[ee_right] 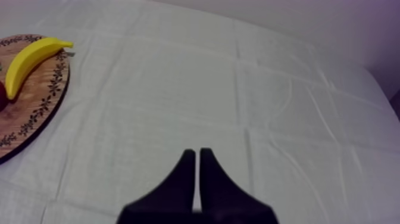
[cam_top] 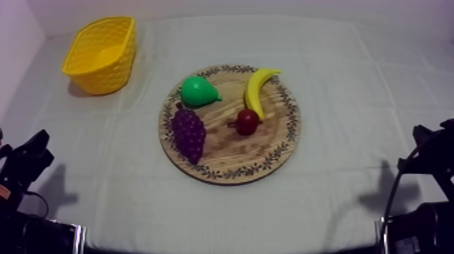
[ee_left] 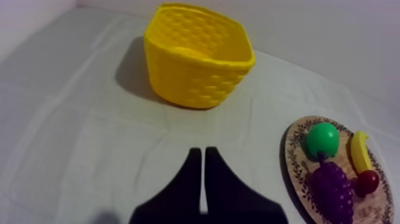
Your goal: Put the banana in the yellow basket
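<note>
Counter (cam_top: 351,101): under a grey-white cloth, carrying the board and the basket.
Board (cam_top: 223,145): round, wooden, with a patterned rim. It lies flat mid-counter and holds all four fruit.
Basket (cam_top: 108,78): yellow and upright with its mouth up, at the counter's far left, well apart from the board. In the left wrist view it stands beyond the left hand's fingertips.
Left hand (ee_left: 203,150): black fingers pressed together into a narrow wedge, gripping nothing. It is raised above the counter's near left edge, over bare cloth.
Right hand (ee_right: 197,152): fingers likewise pressed together and gripping nothing, raised above the near right edge over bare cloth.
Grapes (cam_top: 189,134): a purple bunch on the board's near left part, just beside the pear.
Banana (cam_top: 257,88): yellow and curved, lying on the board's far right part with its far tip reaching over the patterned rim. Its near end is just beside the small red fruit; I cannot tell whether they touch. It is well apart from both hands. It is on the side of the board nearer the right hand, with a wide stretch of cloth between. The left hand is farther off, with the grapes and pear on the board between them.
Pear (cam_top: 197,91): green, on the board's far left part.
Small red fruit (cam_top: 247,121): near the board's middle, between the grapes and the banana.
</note>
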Controlling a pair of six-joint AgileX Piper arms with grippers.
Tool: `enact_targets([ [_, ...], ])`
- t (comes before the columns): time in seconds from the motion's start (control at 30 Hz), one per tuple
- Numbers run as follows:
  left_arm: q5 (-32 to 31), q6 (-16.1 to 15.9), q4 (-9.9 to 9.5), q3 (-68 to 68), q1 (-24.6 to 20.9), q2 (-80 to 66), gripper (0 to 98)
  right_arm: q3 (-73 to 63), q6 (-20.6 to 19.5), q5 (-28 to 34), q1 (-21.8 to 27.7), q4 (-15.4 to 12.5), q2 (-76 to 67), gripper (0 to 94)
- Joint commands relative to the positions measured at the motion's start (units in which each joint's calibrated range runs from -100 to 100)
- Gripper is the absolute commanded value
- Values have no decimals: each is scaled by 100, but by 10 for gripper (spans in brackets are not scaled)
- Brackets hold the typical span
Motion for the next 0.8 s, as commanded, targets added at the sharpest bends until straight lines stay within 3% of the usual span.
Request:
enact_targets([
  [0.0,-102,-19,-9,15,14,-1,1,-3,1,-2,2,-1,-2,4],
  [0.2,-382,-104,-33,-490,104,392,1,-3,3,-2,2,-1,-2,4],
  [0.57,-297,-120,-534,-3996,858,3164,1,-3,1,-2,2,-1,-2,4],
  [0.77,-78,-112,-708,-5704,1414,4827,1,-3,1,-2,2,-1,-2,4],
])
